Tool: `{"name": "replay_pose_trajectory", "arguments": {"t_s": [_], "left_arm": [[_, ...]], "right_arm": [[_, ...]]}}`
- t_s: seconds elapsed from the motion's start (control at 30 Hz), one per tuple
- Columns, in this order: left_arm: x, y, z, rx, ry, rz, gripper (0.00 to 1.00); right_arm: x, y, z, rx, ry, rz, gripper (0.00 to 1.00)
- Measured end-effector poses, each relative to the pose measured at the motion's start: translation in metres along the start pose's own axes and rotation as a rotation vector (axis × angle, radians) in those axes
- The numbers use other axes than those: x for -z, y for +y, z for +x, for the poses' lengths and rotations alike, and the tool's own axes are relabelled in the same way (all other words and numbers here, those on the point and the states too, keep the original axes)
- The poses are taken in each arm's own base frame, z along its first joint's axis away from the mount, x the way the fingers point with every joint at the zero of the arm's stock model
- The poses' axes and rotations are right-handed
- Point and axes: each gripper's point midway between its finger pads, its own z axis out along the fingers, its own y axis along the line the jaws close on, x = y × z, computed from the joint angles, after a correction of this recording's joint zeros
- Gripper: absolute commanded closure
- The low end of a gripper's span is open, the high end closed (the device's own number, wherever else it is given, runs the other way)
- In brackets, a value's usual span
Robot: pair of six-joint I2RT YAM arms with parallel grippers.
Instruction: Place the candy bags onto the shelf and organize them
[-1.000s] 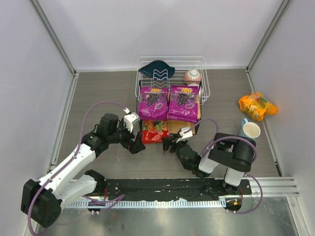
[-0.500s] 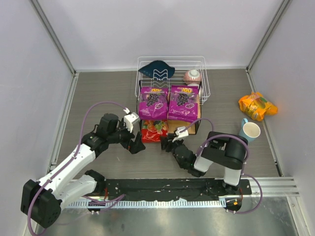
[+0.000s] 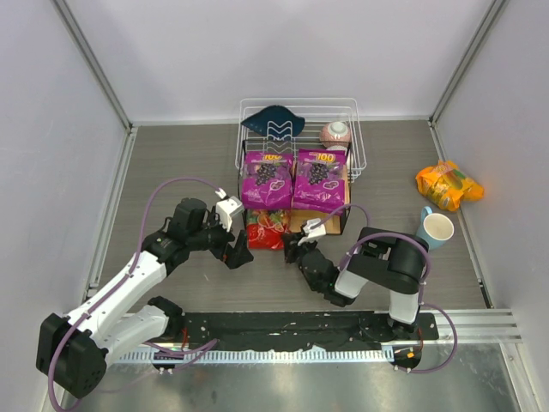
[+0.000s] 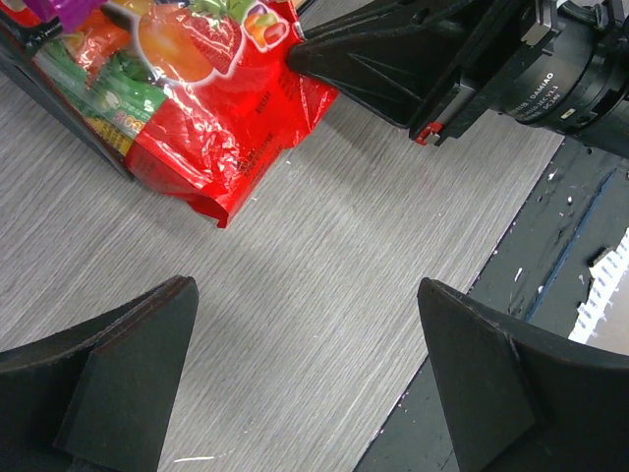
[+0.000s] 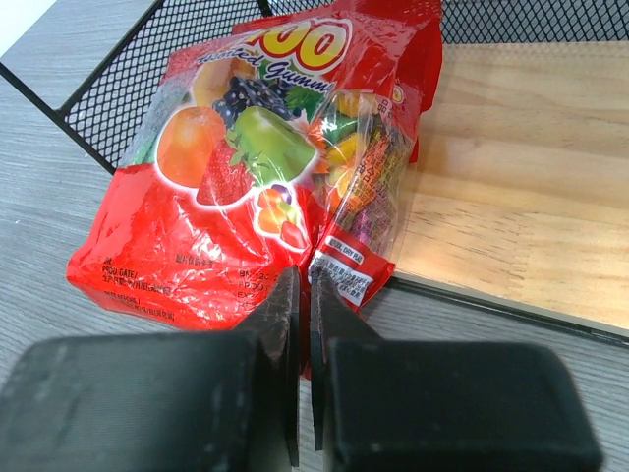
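Note:
The red candy bag (image 3: 264, 232) (image 5: 226, 197) lies half on the shelf's lower wooden board (image 5: 511, 226), its near end on the table. My right gripper (image 3: 292, 249) (image 5: 303, 280) is shut on the bag's near edge, where the foil folds between the jaws. Two purple candy bags (image 3: 266, 178) (image 3: 321, 180) lie side by side on top of the shelf (image 3: 345, 184). The orange-yellow candy bag (image 3: 448, 184) lies far right on the table. My left gripper (image 3: 238, 253) (image 4: 305, 295) stands wide open over bare table, just left of the red bag (image 4: 206, 108).
Behind the shelf stands a white wire basket (image 3: 356, 129) with a dark blue cloth (image 3: 273, 118) and a pink bowl (image 3: 334, 132). A blue-and-white cup (image 3: 436, 227) stands to the right of my right arm. The black base rail (image 3: 300, 326) runs along the near edge.
My right gripper has closed and moved left and forward to the red bag's edge. The red bag has slid further under the shelf's top. The left arm has barely moved.

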Motion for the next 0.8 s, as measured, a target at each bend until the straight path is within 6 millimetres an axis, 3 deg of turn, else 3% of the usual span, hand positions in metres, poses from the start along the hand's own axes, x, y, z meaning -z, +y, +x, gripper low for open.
{"name": "replay_pose_trajectory", "arguments": {"t_s": [0.8], "left_arm": [[0.0,0.001,0.0,0.0,-0.001,-0.004,0.0]], "right_arm": [[-0.016,-0.001,-0.022,0.032,-0.069,0.098,0.99]]}}
